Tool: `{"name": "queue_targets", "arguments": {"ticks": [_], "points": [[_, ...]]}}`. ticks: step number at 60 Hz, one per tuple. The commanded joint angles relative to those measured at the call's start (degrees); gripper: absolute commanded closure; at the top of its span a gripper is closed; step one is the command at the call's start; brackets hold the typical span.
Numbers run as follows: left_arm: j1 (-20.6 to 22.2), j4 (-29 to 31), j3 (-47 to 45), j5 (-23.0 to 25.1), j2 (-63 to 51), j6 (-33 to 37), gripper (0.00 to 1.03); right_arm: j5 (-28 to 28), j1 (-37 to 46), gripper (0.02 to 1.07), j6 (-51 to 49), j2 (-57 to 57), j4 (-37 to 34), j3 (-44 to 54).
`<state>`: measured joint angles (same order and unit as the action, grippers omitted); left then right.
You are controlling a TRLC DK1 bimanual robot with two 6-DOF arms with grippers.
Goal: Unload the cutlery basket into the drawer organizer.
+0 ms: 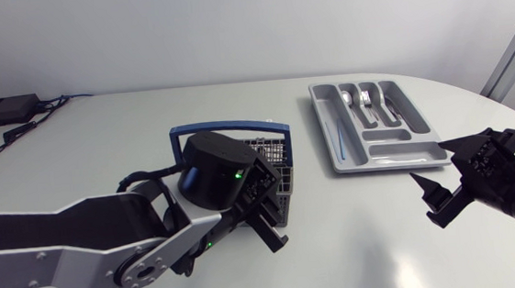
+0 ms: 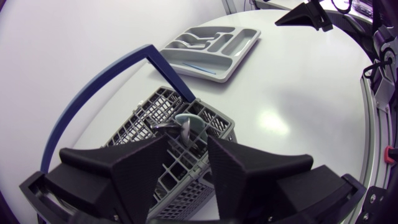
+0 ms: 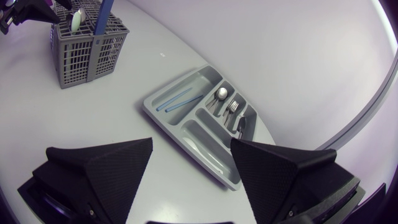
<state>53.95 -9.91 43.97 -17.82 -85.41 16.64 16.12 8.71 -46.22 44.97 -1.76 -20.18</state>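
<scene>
Organizer (image 1: pixel 390 163) holds three metal utensils (image 3: pixel 233 107) and two blue sticks (image 3: pixel 176 99).

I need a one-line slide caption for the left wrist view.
Open left gripper above the grey cutlery basket, a pale green utensil inside; drawer organizer beyond.

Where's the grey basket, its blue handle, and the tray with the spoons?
grey basket (image 3: pixel 87 53): right wrist view, on its mesh side wall.
blue handle (image 1: pixel 228 125): head view, on the top bar.
tray (image 1: pixel 393 164): head view, on its near rim.
</scene>
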Motion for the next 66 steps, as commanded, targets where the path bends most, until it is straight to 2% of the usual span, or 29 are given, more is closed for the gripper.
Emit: {"name": "queue_targets", "arguments": {"ticks": [1, 8, 15, 26, 39, 66], "points": [[0.71, -1.51, 0.60, -0.81, -1.87, 0.93, 0.49, 0.58, -0.27, 0.17, 1.48, -0.76, -1.05, 1.38], [0.71, -2.04, 1.21, -0.90, -3.19, 0.93, 0.49, 0.67, -0.27, 0.17, 1.39, -1.64, -1.49, 1.90], [0.89, -3.54, 1.83, -1.78, -4.33, 1.02, 0.62, 1.11, -0.18, 0.17, 1.22, -1.99, -1.58, 2.26], [1.33, -4.50, 2.44, -2.39, -5.47, 1.11, 0.66, 2.43, 0.52, 0.17, 0.78, -3.05, -1.93, 2.87], [1.24, -5.82, 2.70, -2.65, -6.35, 1.37, 0.86, 3.48, 1.49, 0.17, 0.16, -3.13, -1.93, 3.22], [1.59, -7.75, 0.77, -2.65, -4.24, 2.25, 0.90, 3.74, 1.84, 0.17, -0.28, -4.63, -2.37, 4.19]]}}
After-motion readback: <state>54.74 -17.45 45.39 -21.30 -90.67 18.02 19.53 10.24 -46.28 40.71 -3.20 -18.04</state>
